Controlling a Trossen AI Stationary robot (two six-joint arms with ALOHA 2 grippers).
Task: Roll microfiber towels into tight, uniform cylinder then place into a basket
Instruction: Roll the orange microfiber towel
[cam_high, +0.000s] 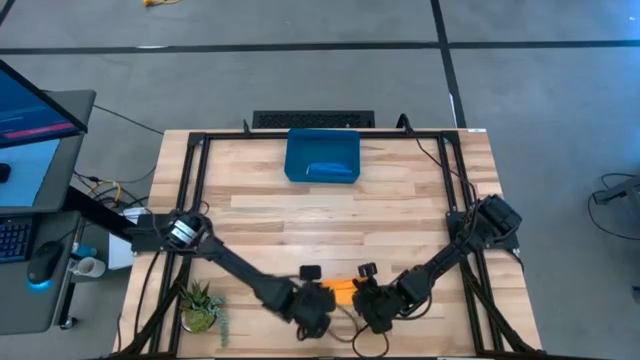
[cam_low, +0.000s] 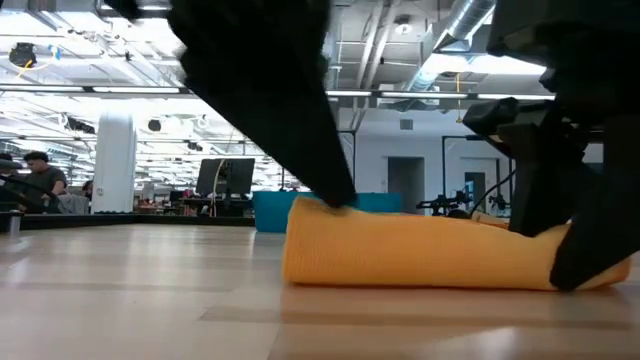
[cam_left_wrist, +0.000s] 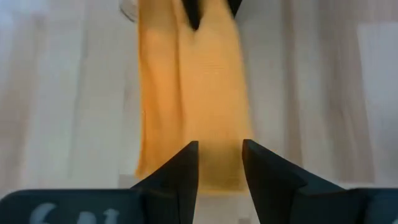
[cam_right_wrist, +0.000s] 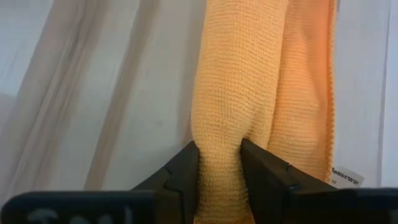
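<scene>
**Two hands meet at a rolled yellow towel**

Seen from above, most of the yellow towel (cam_high: 343, 289) is hidden between the two hands at the tabletop's (cam_high: 330, 225) near edge; only a short orange strip shows. In the low view dark arm parts cut off the roll's top and right end. The blue towel (cam_high: 328, 170) is only a paler shape inside the basket (cam_high: 322, 155), which sits at the far middle of the pale wood tabletop, well apart from the roll. Beyond lies grey floor, with a monitor to the left; the low view opens onto a lit hall with ducts and a person at far left. The left hand (cam_left_wrist: 219, 163) sits at the roll's left end, fingers parted over the cloth, grasping nothing that can be made out. The right hand (cam_right_wrist: 219, 163), at the right end, is clenched on a fold of the yellow towel.
</scene>
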